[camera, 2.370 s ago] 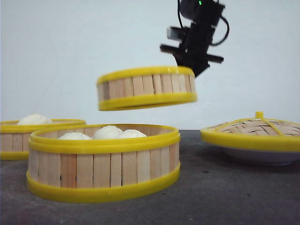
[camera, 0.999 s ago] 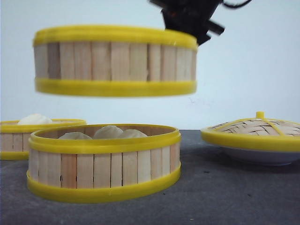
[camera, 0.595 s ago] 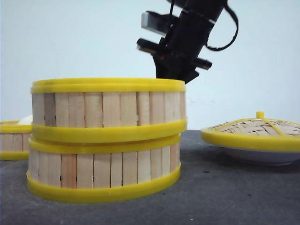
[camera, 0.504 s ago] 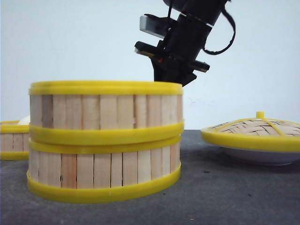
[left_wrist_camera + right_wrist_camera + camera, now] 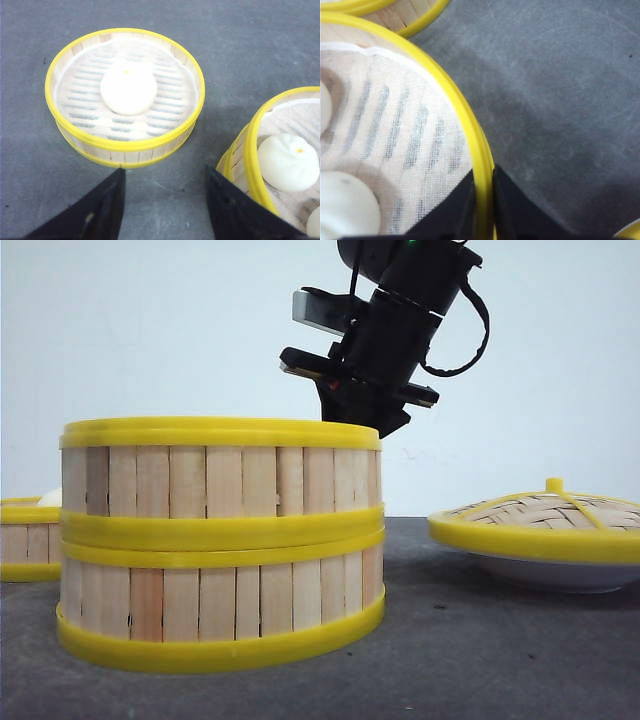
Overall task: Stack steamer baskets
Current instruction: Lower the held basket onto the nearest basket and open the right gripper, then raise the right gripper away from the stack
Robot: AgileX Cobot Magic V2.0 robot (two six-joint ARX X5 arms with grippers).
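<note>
Two steamer baskets stand stacked at the front left, the upper basket [image 5: 220, 475] resting level on the lower one [image 5: 220, 595]. My right gripper [image 5: 362, 418] reaches down behind the stack and is shut on the upper basket's yellow rim [image 5: 470, 132], one finger inside and one outside. White buns [image 5: 345, 207] lie on the cloth inside it. The third steamer basket [image 5: 125, 147], holding one bun [image 5: 128, 87], sits on the table to the left of the stack [image 5: 250, 160]. My left gripper [image 5: 165, 175] hangs open above the bare table between that basket and the stack, holding nothing.
A domed woven lid [image 5: 545, 512] with a yellow rim and knob lies on a white plate [image 5: 560, 572] at the right. The third basket's edge [image 5: 25, 540] shows at the far left of the front view. The tabletop is dark grey.
The right gripper brought the raised basket forward and down onto the basket with buns. In the last half second it settled from a slight tilt to level.
</note>
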